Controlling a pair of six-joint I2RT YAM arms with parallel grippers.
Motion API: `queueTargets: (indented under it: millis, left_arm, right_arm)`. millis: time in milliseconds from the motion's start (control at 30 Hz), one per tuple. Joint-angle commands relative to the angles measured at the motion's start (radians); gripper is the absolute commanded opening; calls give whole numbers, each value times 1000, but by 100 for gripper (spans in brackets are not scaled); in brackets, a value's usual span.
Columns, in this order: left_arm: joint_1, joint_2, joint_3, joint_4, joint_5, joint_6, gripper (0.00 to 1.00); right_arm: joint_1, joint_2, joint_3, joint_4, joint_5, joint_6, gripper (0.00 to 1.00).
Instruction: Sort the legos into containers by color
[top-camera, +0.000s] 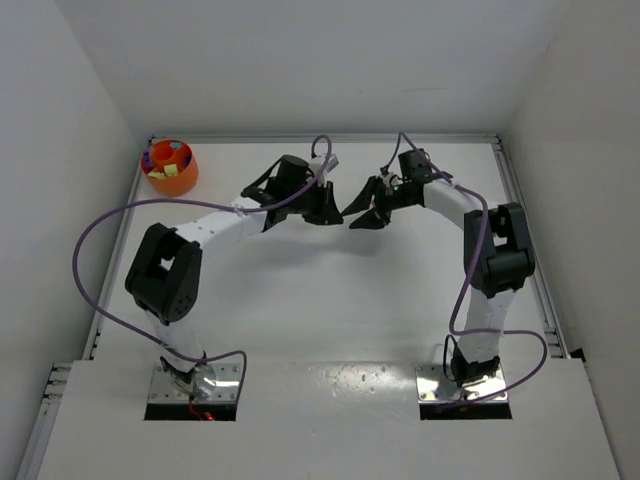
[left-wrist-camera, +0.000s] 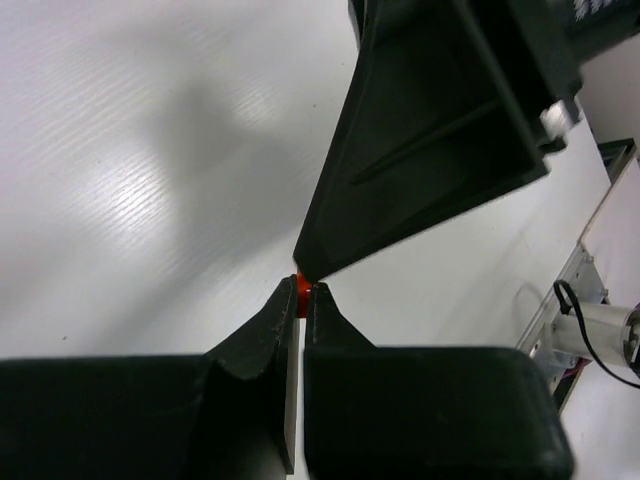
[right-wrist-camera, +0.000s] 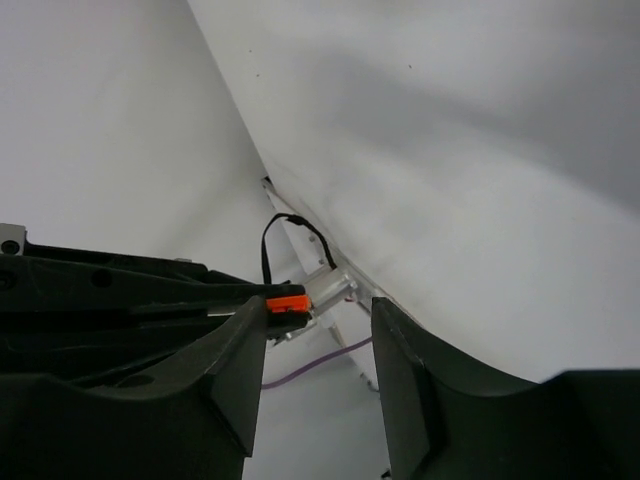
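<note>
My left hand (left-wrist-camera: 303, 296) pinches the orange brick (right-wrist-camera: 285, 303) above the counter (top-camera: 330, 300), well to the right of the bowl (top-camera: 176, 184), my right hand (right-wrist-camera: 320, 310) spread just beside it, so the bowl lies leftward, on the pinching hand's own side.

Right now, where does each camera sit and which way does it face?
Top external: above and behind the bases, facing down on the table; both arms whole, bowl far left.
Left wrist: on the left arm, facing along the left gripper, shut on an orange brick.
Right wrist: on the right arm, facing along the open right gripper toward the table's edge.
Shared: both wrist views show the brick.
</note>
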Motion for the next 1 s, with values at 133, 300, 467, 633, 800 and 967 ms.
queueTargets:
  millis: [133,300,467,633,800,967]
  left_arm:
    - [181,-184,-34,-88,-2,102,0]
    - [467,-172,147,-301,-85,237,0]
    - [697,-57,386,-436,-270,318,0]
    - [830,117,670,-554,-271,318,0]
    - [887,284,831,-588,-292,308,0]
    - [896,359,882,-579,-313,318,0]
  right_arm:
    - [-55,41,295,-183,117,-256,47]
    - [-85,81,407,-278,191,-383,49]
    - [-85,117,463,-335,242,-442,53]
    - [-85,117,454,-335,242,-442,66]
    - [-85,117,444,-326,252,-433,77]
    - [-85,117,433,-326,252,-433,81]
